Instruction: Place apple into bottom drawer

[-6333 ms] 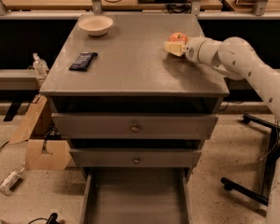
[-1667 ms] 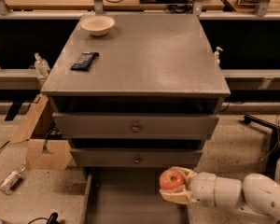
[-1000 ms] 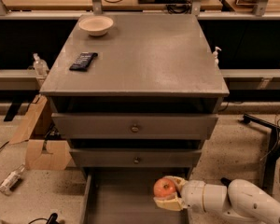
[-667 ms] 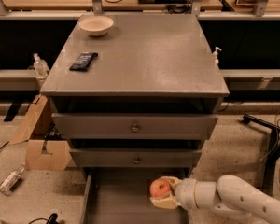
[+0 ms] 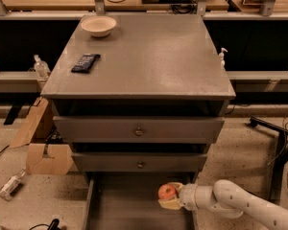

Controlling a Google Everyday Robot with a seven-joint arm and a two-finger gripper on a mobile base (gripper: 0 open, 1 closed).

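The apple (image 5: 166, 191) is small, round and red-orange. My gripper (image 5: 170, 196) is shut on it, with cream fingers above and below it. The white arm reaches in from the lower right. The apple hangs low over the right side of the bottom drawer (image 5: 129, 205), a long gray tray pulled out at the foot of the gray cabinet (image 5: 144, 56). I cannot tell whether the apple touches the drawer floor.
A beige bowl (image 5: 99, 25) and a dark flat object (image 5: 85, 63) lie on the cabinet top. Two shut drawer fronts with knobs (image 5: 138, 131) sit above the tray. A cardboard box (image 5: 43, 150) stands at left. A black chair base (image 5: 278, 133) is at right.
The gripper carried the apple from the cabinet top down to the open bottom drawer, then moved it leftward and lower over the tray.
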